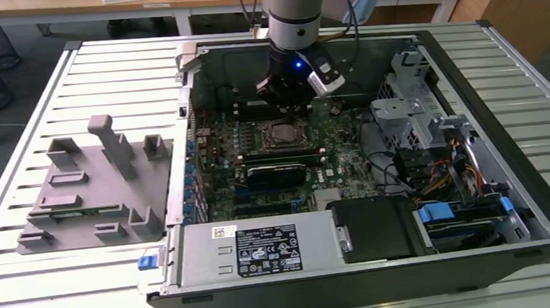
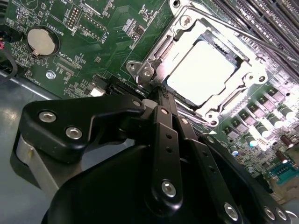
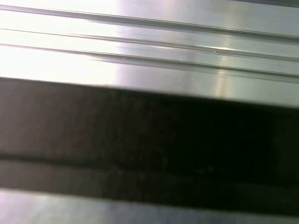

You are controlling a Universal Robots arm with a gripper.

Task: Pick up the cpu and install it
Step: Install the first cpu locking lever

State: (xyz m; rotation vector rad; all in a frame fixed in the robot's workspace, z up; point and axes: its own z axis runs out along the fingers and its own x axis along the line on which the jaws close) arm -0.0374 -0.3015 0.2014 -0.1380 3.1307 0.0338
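Note:
The cpu (image 2: 201, 72), a flat square chip with a silvery-white top, lies seated in the metal-framed socket (image 2: 142, 69) on the green motherboard (image 2: 93, 42). In the exterior view the cpu (image 1: 281, 134) sits mid-board inside the open computer case (image 1: 462, 61). My gripper (image 1: 289, 103) hangs just behind the socket, a little above the board. In the second wrist view its black fingers (image 2: 164, 126) come together at the tip of my gripper (image 2: 156, 95), right at the socket's edge. Nothing is between them.
A grey plastic fixture (image 1: 94, 188) with upright blocks stands on the slatted metal table (image 1: 61, 285) at the exterior view's left. Inside the case are a power supply (image 1: 253, 250), a black drive bay (image 1: 377, 227), a metal cage (image 1: 408, 115) and cable bundles (image 1: 451, 178).

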